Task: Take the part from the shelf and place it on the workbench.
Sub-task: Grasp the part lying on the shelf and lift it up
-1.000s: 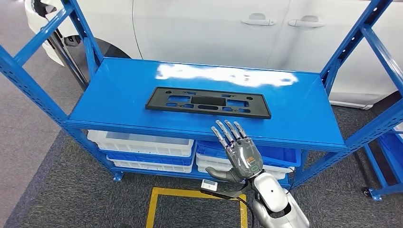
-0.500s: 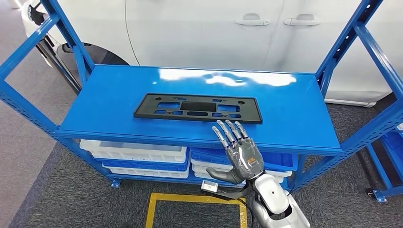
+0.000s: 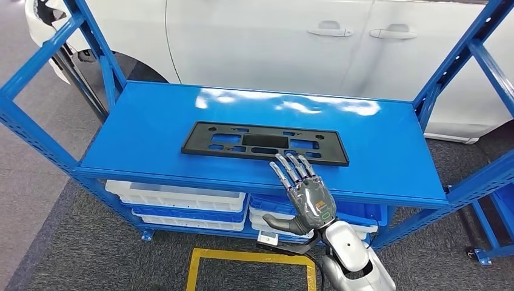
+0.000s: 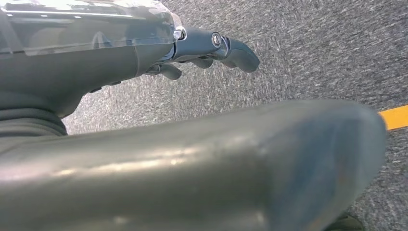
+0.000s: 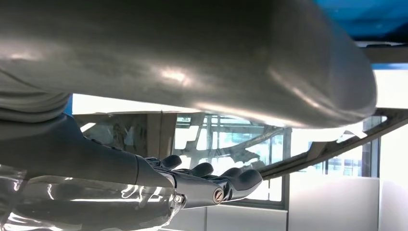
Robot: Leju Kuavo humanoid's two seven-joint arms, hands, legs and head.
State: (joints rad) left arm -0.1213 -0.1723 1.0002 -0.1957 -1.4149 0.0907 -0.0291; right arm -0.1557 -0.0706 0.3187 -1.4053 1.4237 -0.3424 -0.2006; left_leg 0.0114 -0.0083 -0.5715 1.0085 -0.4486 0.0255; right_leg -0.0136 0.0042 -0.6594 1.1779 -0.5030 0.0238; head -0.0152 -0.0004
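Note:
A flat black rectangular part [image 3: 265, 143] with several cut-outs lies on the top board of the blue shelf [image 3: 151, 127], near its front edge. My right hand [image 3: 303, 194] is raised in front of the shelf edge, palm away, fingers straight and apart, their tips just short of the part's near right side; it holds nothing. The right wrist view shows the same hand [image 5: 192, 180] with fingers extended. My left hand [image 4: 207, 48] hangs over grey carpet with nothing in it, fingers loosely bent.
A white car [image 3: 273, 42] stands right behind the shelf. White and blue bins [image 3: 182, 197] fill the lower shelf level. Blue uprights [image 3: 42, 54] flank both ends. A yellow floor marking [image 3: 248, 264] lies on the grey carpet by my feet.
The whole scene has shifted a little as the camera moved; the shelf and part now sit slightly right and lower than half a second ago. My right hand keeps its raised, spread pose.

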